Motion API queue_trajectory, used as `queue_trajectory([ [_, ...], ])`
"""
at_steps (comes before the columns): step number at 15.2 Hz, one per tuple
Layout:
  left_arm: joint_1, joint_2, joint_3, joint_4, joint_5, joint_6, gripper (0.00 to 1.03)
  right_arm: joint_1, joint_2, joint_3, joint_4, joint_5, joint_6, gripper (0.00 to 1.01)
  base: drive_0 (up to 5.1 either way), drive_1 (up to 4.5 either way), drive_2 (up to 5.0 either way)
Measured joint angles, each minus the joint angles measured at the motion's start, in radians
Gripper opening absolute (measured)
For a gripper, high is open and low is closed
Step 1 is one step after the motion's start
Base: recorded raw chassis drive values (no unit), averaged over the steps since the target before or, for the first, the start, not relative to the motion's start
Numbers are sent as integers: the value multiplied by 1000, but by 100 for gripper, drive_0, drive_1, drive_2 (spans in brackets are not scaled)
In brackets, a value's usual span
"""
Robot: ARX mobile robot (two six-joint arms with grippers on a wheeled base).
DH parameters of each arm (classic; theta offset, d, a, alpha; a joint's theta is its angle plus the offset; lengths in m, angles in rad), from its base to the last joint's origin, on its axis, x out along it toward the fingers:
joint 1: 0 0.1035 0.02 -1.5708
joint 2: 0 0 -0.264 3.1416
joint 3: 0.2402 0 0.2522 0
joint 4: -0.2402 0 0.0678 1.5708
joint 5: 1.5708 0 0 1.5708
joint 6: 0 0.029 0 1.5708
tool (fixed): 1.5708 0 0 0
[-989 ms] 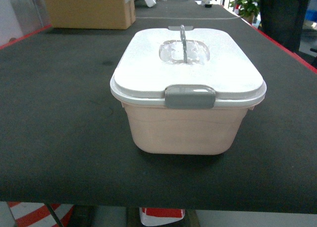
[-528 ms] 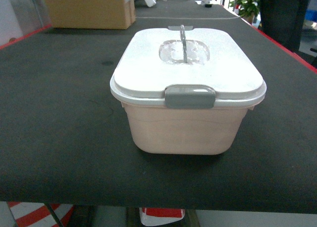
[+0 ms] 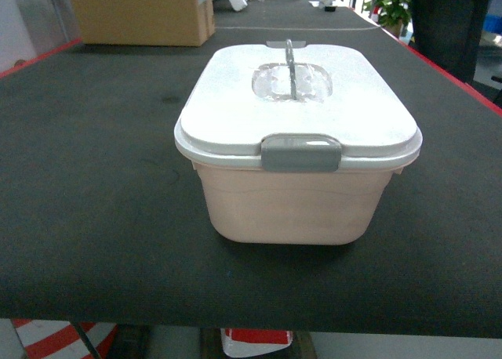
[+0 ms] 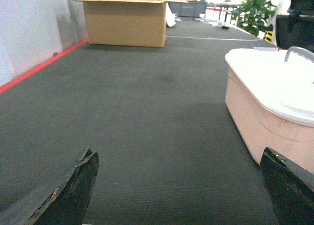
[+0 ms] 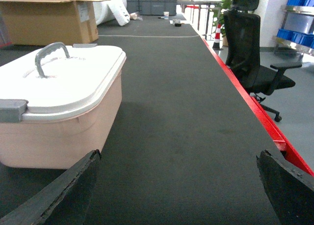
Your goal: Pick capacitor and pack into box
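Table (image 3: 94, 218): black mat surface bearing the pink box (image 3: 286, 206), its white lid (image 3: 235, 108) seated, front latch (image 3: 301, 153) down and handle (image 3: 289, 61) upright; across the head views nothing has shifted over the last second. Left gripper (image 4: 179, 185) and right gripper (image 5: 176, 185) are each held back in front of the box, pointing forward, with fingers spread wide, grasping nothing. Capacitor: not visible in any view, possibly inside the closed box, so task stage cannot be settled.

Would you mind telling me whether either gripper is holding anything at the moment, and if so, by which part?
Nothing is held. The left gripper and right gripper are both open short of the table's near edge, in front of the lidded pink box.
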Motion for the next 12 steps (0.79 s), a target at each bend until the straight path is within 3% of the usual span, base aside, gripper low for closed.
queue_trajectory([
  [12, 0, 0, 0, 0, 0, 0, 98, 0, 0, 0, 0, 0, 0, 98, 0, 0, 0],
])
